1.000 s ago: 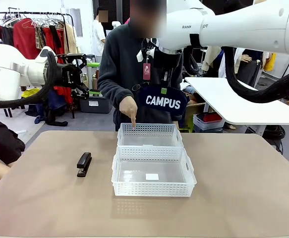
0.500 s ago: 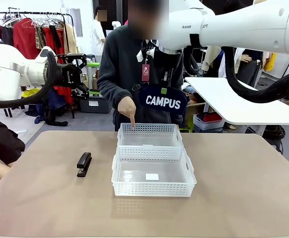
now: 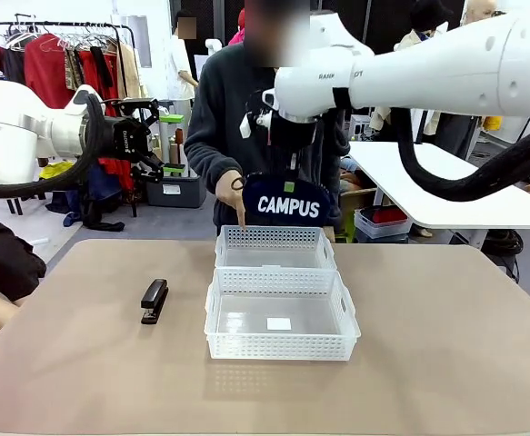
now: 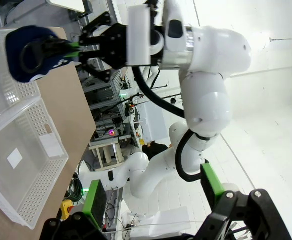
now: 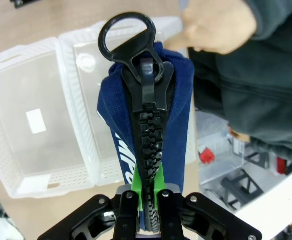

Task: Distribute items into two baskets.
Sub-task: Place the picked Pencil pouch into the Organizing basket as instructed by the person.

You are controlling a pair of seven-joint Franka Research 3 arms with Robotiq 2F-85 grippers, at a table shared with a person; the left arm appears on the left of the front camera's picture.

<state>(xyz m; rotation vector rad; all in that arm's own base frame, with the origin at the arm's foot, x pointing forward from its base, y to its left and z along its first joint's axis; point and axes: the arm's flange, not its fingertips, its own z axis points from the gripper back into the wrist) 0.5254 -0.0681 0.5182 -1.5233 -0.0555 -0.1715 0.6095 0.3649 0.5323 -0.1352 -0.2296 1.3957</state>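
Nearest us, the labelled basket [image 3: 283, 347] sits on the counter [image 3: 446, 354] with nothing in it but its white sticker. The stapler [image 3: 154, 301] lies off to its left, untouched. Right behind the labelled basket is the second basket [image 3: 274, 247], also unfilled.

Above that one, up and beyond the labelled basket, hangs the CAMPUS pouch [image 3: 287, 202]. The right fingers [image 5: 147, 186] are pressed tight on its zip edge. Here's the worry: the pouch looks about as wide as a basket and dangles from a narrow pinch. It may swing or tilt going down, catch a rim and end up straddling both baskets.

The person's hand [image 3: 235, 193] points down at the second basket's left corner, just beside the pouch, so a descent could brush that finger.

Far off to the labelled basket's left, raised well above the counter, the left fingers [image 3: 163, 141] are spread wide, gripping nothing.
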